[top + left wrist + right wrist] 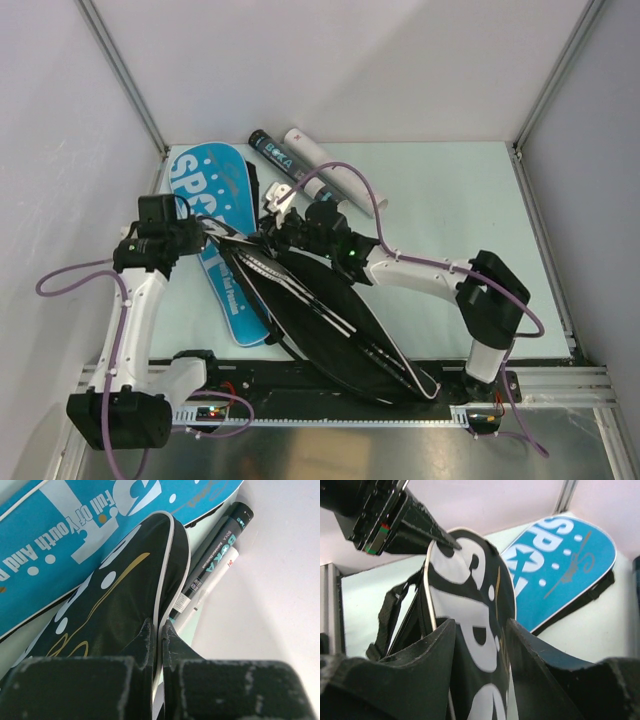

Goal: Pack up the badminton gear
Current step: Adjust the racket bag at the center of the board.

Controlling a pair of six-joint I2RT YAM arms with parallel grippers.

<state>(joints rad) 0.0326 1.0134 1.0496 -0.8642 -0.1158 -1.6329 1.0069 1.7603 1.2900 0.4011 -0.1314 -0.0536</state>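
Left pincer [158, 630] pinching rim of black bag [115, 595]; right pincer [482, 625] spread astride it, long axis near-right to far-left.

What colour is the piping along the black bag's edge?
White piping on the black bag; clearest in left wrist view.

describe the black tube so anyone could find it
At the far side of the table, right of the blue bag, two tubes lie side by side. The black tube is the left one, with teal lettering; the other is a white tube.
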